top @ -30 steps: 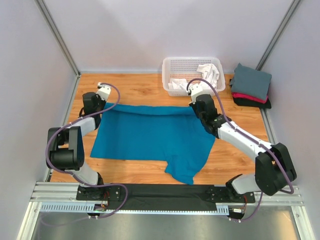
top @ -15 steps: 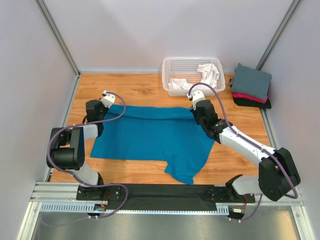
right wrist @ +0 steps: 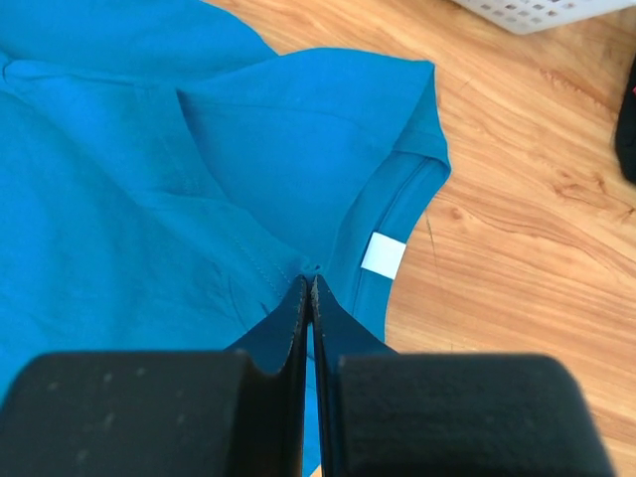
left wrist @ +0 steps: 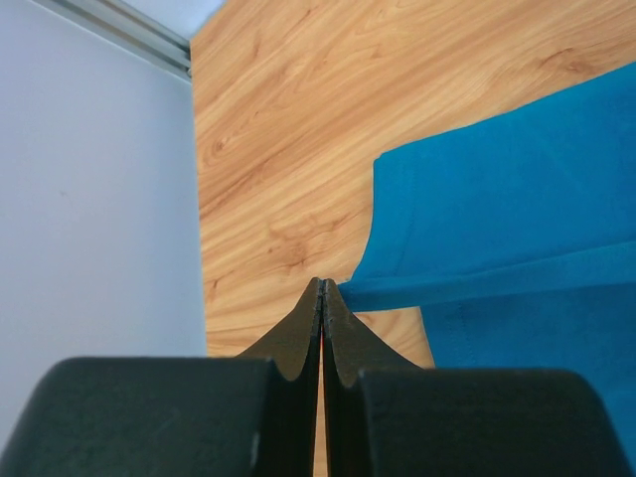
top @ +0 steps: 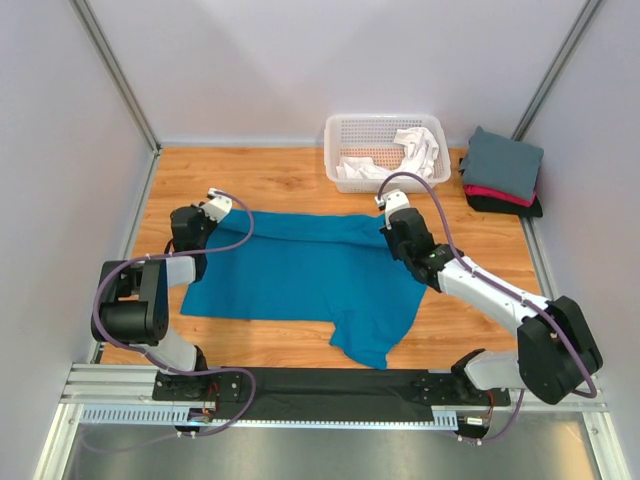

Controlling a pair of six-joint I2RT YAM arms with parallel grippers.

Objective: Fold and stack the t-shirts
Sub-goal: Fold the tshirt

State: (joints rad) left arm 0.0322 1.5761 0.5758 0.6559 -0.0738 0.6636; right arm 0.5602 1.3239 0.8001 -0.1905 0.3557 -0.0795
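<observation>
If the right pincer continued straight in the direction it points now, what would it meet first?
The teal t-shirt: the right pincer is shut with its tips on that cloth beside the collar. Beyond lies more of the shirt, then probably the wooden table, though depth is unclear.

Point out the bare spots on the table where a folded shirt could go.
Bare wood: the far-left strip between teal shirt and back wall, left of the basket; the patch between right arm and folded stack. Crowded: centre, far-right corner.
</observation>
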